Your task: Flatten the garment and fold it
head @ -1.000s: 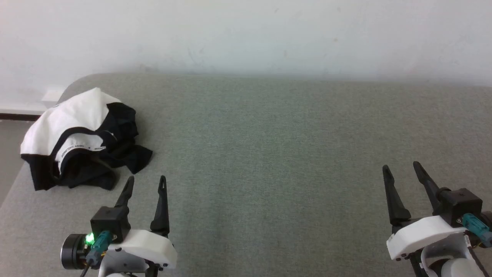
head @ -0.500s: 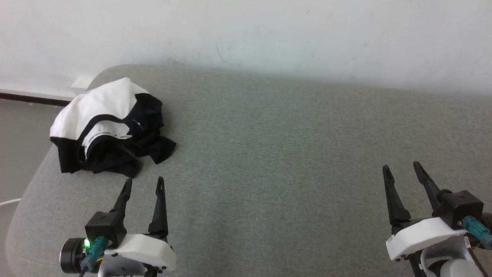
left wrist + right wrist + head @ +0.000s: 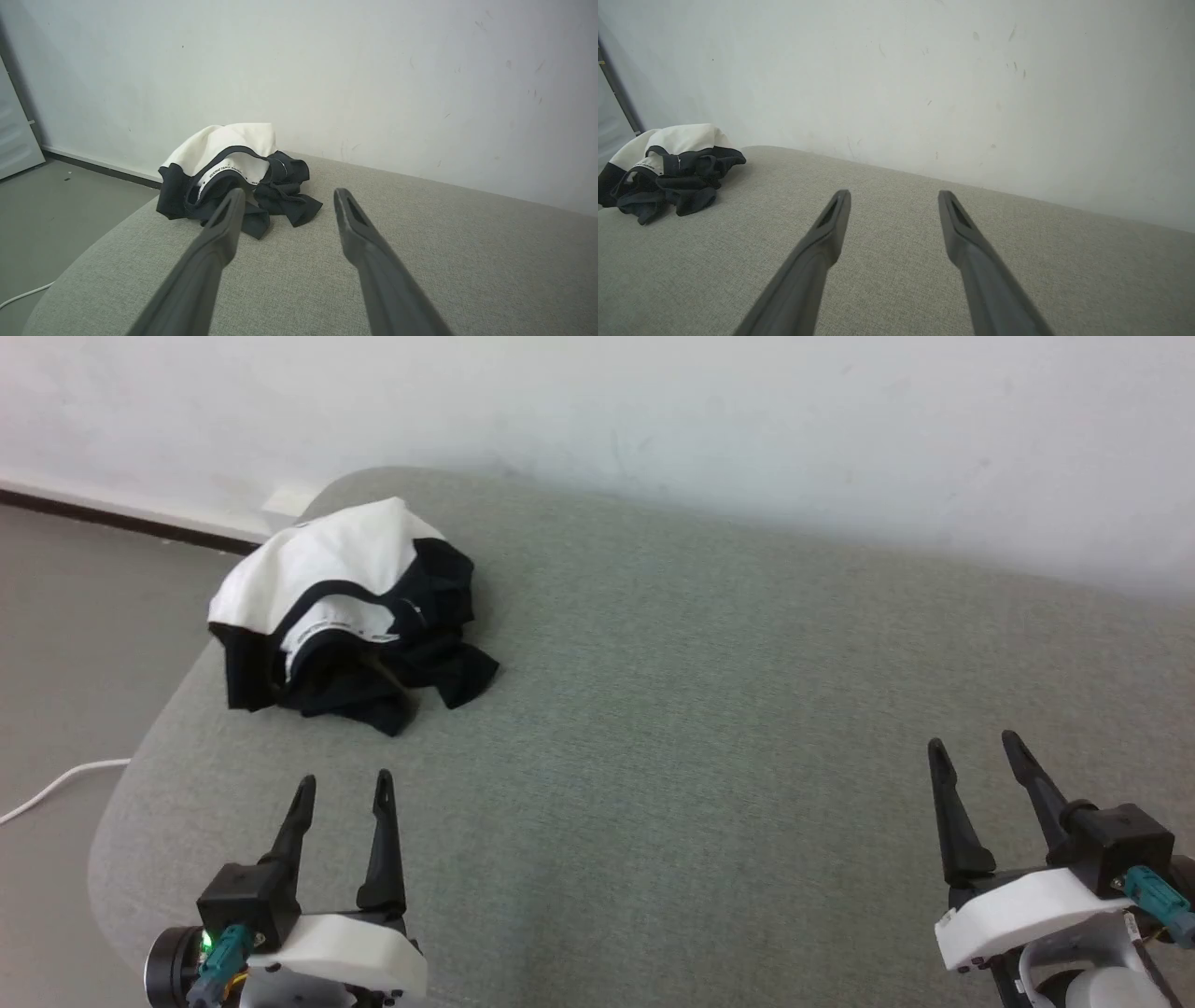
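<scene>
Head view shows me the garment (image 3: 345, 607) heaped at the surface's (image 3: 700, 709) far left corner. My left hand (image 3: 343, 782) hovers over its near left, wide and empty, probably for grabbing; my right hand (image 3: 974, 743), equally wide, hangs near right.
</scene>
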{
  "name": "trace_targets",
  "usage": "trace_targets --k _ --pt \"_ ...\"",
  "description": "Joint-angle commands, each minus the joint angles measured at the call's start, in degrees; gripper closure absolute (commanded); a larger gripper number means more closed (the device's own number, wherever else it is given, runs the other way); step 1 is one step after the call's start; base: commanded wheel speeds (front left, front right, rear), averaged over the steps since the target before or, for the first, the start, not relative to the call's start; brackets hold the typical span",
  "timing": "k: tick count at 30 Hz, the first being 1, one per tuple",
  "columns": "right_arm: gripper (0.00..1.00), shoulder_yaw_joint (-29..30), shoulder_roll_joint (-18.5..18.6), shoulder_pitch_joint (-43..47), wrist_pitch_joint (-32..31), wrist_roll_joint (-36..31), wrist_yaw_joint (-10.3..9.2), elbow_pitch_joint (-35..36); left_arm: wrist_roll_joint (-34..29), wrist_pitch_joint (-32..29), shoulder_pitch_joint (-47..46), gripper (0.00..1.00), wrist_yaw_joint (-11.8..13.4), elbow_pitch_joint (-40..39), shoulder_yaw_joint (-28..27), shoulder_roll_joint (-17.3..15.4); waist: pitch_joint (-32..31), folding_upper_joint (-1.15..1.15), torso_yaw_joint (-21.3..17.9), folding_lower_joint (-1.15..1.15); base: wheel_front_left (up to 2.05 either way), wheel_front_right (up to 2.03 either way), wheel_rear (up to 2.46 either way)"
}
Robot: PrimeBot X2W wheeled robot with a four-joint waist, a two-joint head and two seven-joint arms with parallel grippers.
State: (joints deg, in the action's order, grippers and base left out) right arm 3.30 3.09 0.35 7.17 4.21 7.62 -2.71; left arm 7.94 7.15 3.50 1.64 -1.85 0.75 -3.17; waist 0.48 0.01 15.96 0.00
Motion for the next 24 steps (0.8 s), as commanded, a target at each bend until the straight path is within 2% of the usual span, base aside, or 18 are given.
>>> trace_targets --k 1,24 --pt "0.00 -0.13 -0.11 0.74 0.63 0.64 -0.07 -0.25 0.80 0.64 0.97 0.00 0.36 -0.42 0.13 0.15 -0.07 -0.01 2.00 0.00 0.00 0.00 0.00" --pt "0.00 -1.23 -0.15 0.42 3.38 2.35 -0.09 -2.22 3.68 3.39 2.92 0.00 0.97 -1.01 0.59 0.20 -0.35 -0.01 11.96 0.00 0.00 0.00 0.00"
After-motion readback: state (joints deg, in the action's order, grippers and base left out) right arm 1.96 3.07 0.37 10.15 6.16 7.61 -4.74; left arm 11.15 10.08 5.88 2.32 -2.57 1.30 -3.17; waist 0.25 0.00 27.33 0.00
